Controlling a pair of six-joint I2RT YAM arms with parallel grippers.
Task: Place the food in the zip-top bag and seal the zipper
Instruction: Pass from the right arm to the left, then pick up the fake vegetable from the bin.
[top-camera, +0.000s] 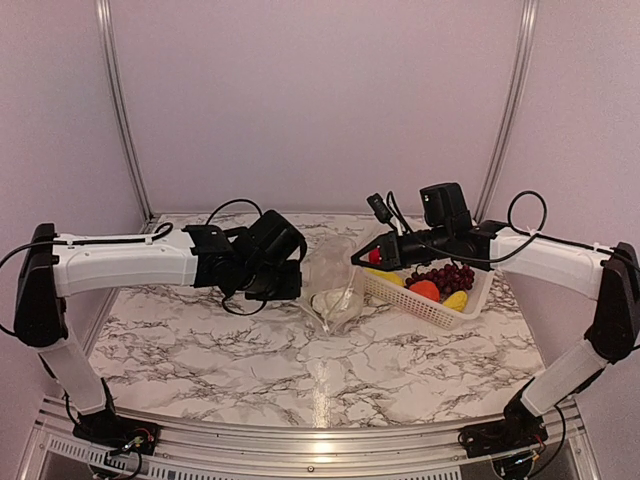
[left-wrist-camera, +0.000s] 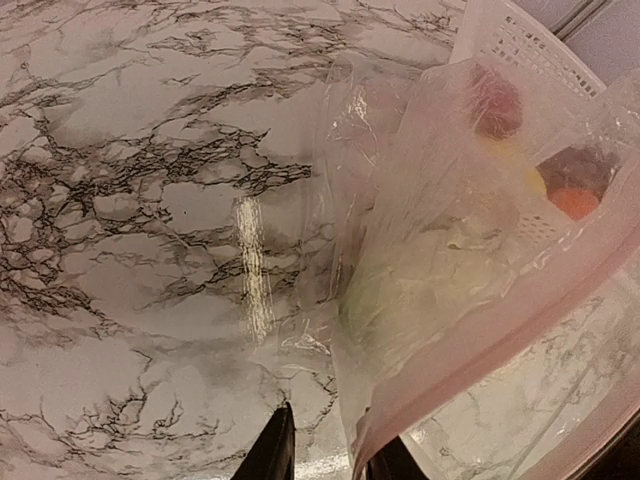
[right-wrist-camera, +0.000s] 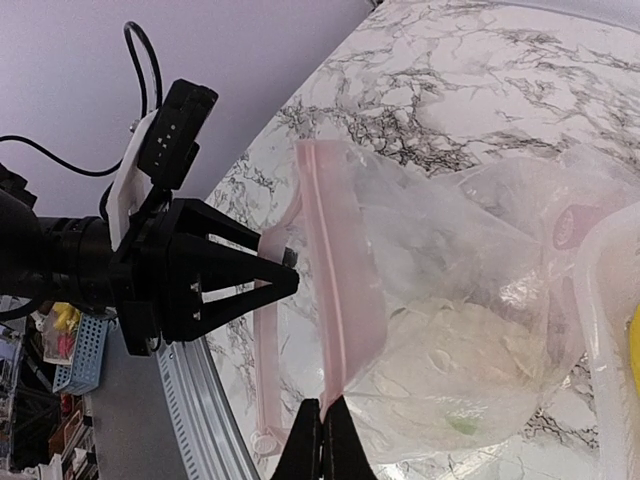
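Checking risk: what's gripping the zip-top bag (right-wrist-camera: 430, 250)? (QA)
My right tool (right-wrist-camera: 322, 440) is pinched tight on one pink zipper (right-wrist-camera: 335, 270) lip. My left tool (right-wrist-camera: 288, 268) has the other lip between narrow fingers. I can't tell if it's actually clamped. (me)
Food? (QA)
Cauliflower (right-wrist-camera: 450, 370) is inside the bag, low over the table (top-camera: 200, 350), just beside the basket (top-camera: 420, 308). The grape bunch (top-camera: 452, 275) and the rest sit in the basket. (me)
Worst case? (QA)
I'd guess the left lip slips — the mouth collapses and nothing more goes in. The film looks slick, so a hard pull apart could yank it from either pinch and spill the cauliflower. (me)
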